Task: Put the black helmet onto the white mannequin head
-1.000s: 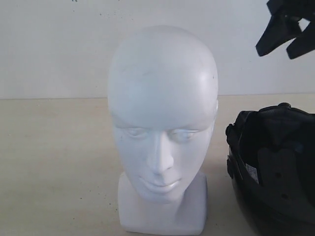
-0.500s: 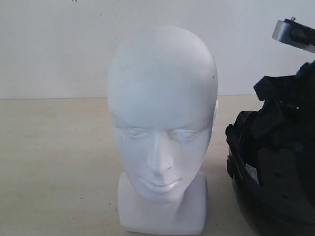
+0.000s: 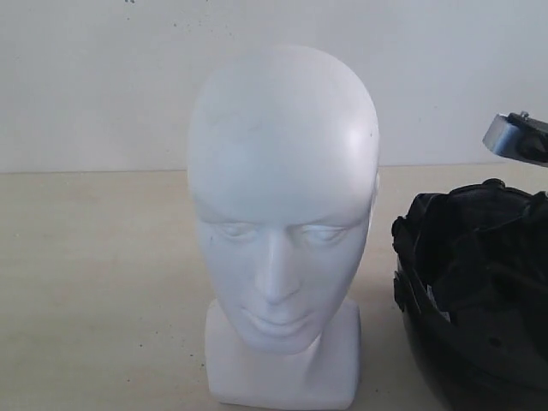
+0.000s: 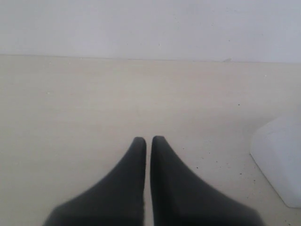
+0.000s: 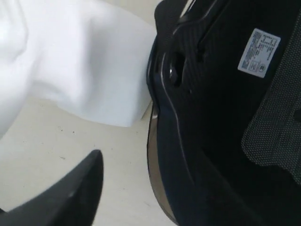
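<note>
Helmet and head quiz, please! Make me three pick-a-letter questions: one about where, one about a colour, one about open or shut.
1. In the exterior view, where is the helmet compared with the head? A. On top of it. B. On the table to its right. C. Behind it.
2. What colour is the head? A. White. B. Black. C. Red.
3. How is the left pincer? A. Wide open. B. Shut, empty. C. Gripping the helmet.
1 B: it rests on the table beside the bare head. 2 A: it is white all over. 3 B: its two halves nearly touch.
</note>
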Controlling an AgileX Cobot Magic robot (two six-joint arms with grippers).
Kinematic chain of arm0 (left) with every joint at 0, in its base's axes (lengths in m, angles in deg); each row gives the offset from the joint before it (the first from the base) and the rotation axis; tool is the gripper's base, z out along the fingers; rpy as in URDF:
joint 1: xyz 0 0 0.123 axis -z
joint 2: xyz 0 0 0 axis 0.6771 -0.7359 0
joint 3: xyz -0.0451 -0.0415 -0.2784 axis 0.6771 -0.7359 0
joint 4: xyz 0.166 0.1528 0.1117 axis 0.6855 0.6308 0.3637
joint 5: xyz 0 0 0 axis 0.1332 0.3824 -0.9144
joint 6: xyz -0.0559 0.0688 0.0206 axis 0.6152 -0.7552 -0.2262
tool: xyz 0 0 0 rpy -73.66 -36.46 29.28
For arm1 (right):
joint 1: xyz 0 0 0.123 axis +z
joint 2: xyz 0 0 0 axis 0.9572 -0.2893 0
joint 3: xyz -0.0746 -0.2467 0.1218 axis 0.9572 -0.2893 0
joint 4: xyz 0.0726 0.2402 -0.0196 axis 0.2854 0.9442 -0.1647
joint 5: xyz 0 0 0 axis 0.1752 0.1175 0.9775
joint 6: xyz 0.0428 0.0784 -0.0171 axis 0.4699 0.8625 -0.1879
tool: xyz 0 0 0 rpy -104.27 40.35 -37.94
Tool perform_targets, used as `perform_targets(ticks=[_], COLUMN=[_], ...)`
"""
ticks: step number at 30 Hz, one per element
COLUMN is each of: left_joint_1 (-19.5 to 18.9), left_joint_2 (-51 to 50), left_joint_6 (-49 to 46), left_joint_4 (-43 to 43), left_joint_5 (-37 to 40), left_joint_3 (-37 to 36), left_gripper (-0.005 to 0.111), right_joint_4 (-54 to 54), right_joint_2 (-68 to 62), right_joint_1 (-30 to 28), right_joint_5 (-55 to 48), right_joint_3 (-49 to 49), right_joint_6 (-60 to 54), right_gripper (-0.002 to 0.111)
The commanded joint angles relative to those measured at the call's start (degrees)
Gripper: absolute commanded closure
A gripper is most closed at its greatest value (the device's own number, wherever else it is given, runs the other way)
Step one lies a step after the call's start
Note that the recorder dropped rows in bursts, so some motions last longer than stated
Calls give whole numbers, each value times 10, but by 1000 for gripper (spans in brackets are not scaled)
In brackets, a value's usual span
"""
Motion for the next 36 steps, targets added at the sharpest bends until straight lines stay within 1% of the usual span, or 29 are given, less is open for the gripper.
perform_targets(ticks=[1, 2, 8, 14, 18, 23, 29, 31, 34, 36], left_joint_1=[0, 0, 0, 0, 0, 0, 0, 0, 0, 0], left_joint_2=[2, 2, 2, 2, 2, 2, 2, 2, 2, 2], left_joint_6=[-2, -2, -2, -2, -2, -2, -2, -2, -2, -2], left_joint_4=[-3, -3, -3, -3, -3, -3, -3, -3, -3, -3], left_joint_5=[0, 0, 0, 0, 0, 0, 0, 0, 0, 0], left_joint_3=[-2, -2, -2, -2, -2, -2, -2, -2, -2, -2], left_gripper=[102, 102, 102, 102, 102, 102, 102, 102, 102, 102], right_joint_4=[11, 13, 17, 14, -21, -63, -65, -65, -67, -67], right_joint_2=[1, 0, -30, -85, -106, -125, -138, -145, -157, -165], right_joint_1=[1, 1, 2, 44, 62, 62, 62, 62, 62, 62], right_joint_5=[35, 42, 46, 78, 108, 123, 134, 134, 134, 130], right_joint_3=[-3, -3, -3, -3, -3, -3, -3, -3, -3, -3], right_joint_6=[-14, -14, 6, 13, 36, 78, 93, 93, 91, 90], right_gripper=[26, 22, 22, 22, 22, 22, 22, 25, 39, 51])
